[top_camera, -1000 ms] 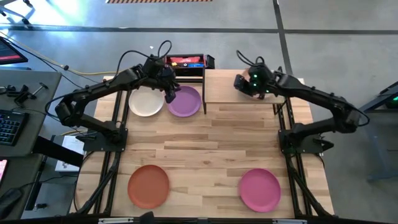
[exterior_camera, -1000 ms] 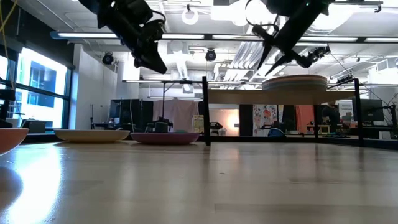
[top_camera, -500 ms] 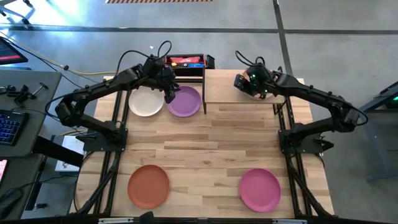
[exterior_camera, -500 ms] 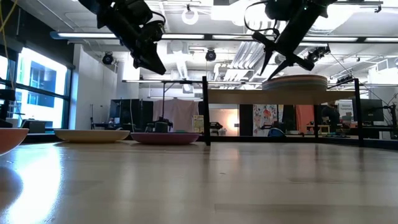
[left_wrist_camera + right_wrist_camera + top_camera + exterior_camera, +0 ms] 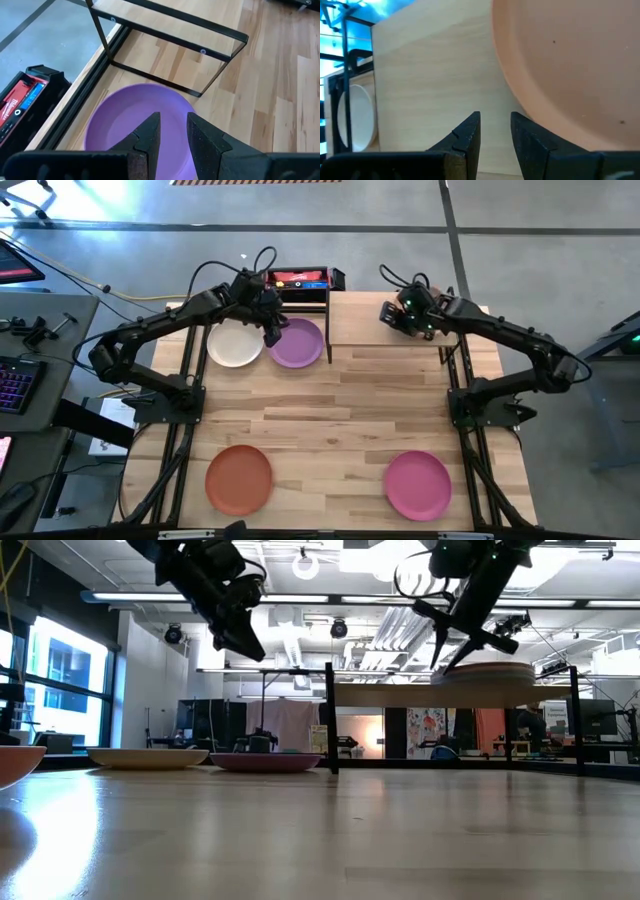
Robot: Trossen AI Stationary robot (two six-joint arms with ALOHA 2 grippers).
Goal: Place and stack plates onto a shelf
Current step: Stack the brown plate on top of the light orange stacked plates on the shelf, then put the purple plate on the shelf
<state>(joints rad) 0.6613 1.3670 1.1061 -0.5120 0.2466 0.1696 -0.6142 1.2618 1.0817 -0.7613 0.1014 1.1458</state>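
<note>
The shelf [image 5: 360, 320] stands at the table's far edge, and a stack of plates [image 5: 487, 672] lies on its board. The top plate [image 5: 570, 60] looks pale pinkish-tan. My right gripper [image 5: 405, 315] is part open, low over the shelf beside that stack. My left gripper [image 5: 272, 330] is part open and hovers high above the purple plate [image 5: 297, 343], touching nothing. The cream plate [image 5: 234, 345] lies left of the purple one. The rust orange plate [image 5: 239, 478] and the magenta plate [image 5: 419, 485] lie flat near the table's near edge. My right gripper slants down onto the shelf with part open fingers. The outer side of one finger [image 5: 532, 137] stands against the rim of the top plate [image 5: 520, 107]. In the low view the fingertip [image 5: 447, 662] meets the stack's edge. The stack stays flat on the board.
A red and black box [image 5: 298, 279] sits beyond the far edge, behind the purple plate. The shelf's black legs [image 5: 200, 92] stand just right of the purple plate. Bare tabletop [image 5: 330, 415] lies between the far plates and the near ones.
My right gripper has moved toward the table's right edge along the shelf. The stack of plates has slid a little the same way on the board.
</note>
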